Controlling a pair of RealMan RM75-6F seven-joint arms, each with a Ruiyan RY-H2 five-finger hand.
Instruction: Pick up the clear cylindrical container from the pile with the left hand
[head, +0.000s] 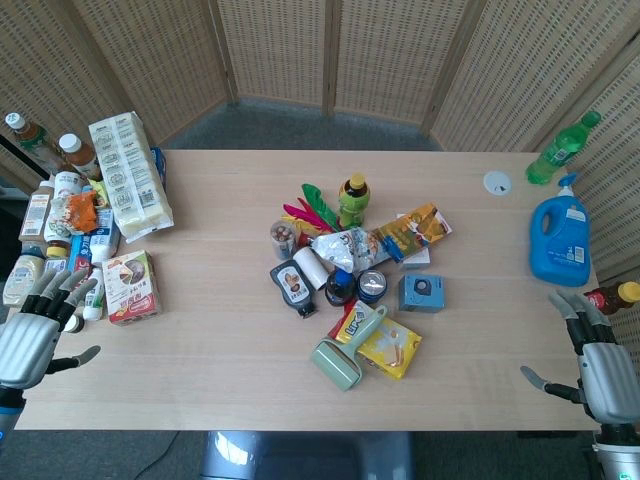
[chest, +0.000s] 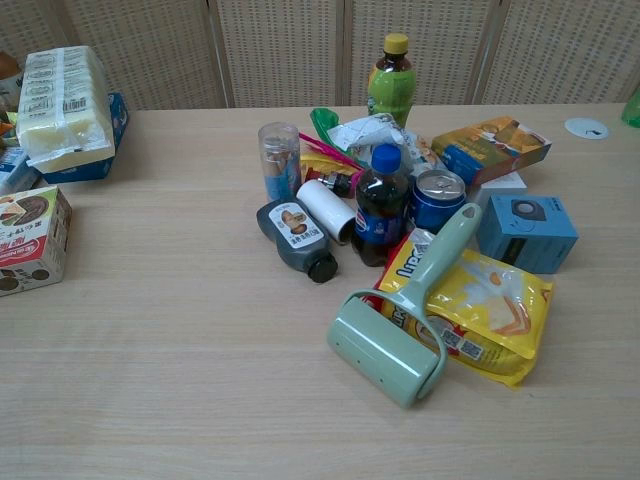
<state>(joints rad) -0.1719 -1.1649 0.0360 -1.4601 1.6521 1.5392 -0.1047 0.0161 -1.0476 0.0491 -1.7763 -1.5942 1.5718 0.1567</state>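
Observation:
The clear cylindrical container (head: 282, 240) (chest: 279, 160) stands upright at the left edge of the pile in the middle of the table, with blue contents and a clear lid. My left hand (head: 32, 335) hovers at the table's front left corner, open with fingers spread, far from the container. My right hand (head: 598, 370) is at the front right corner, also open and holding nothing. Neither hand shows in the chest view.
Around the container lie a dark sauce bottle (chest: 297, 238), a white roll (chest: 327, 210), a cola bottle (chest: 379, 206), a can (chest: 438, 198), a green lint roller (chest: 395, 320), a yellow bag (chest: 482, 312) and a blue box (chest: 527, 232). Groceries crowd the left edge (head: 125, 175); a blue detergent jug (head: 560, 238) stands right.

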